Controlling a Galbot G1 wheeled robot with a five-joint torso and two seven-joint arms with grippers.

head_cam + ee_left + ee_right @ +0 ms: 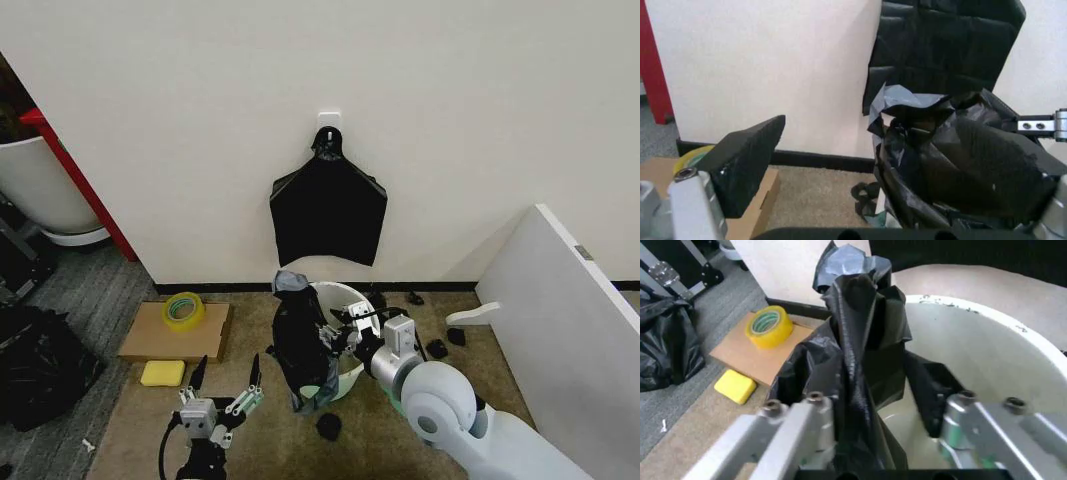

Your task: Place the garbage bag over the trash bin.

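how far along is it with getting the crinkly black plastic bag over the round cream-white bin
Partway. Done: the crinkly black plastic garbage bag stands at the round cream-white trash bin. In hand: the right gripper is closing on bag plastic at the rim. Left: the bag is bunched, most of the rim uncovered; the left gripper waits open beside it.

- The trash bin point(345, 300) sits at the head view's centre; the garbage bag point(300, 345) hides its nine o'clock side, and the right gripper point(335, 335) covers its right rim.
- Whether the right gripper's fingers pinch the bag or merely straddle it cannot be told; plastic fills the gap between them.
- The left gripper point(228, 385) at six o'clock has its arm cut off by the lower edge.
- The black sack point(40, 365) at nine o'clock runs off the frame.
- Small dark scraps point(328, 426) on the carpet are too small to identify.
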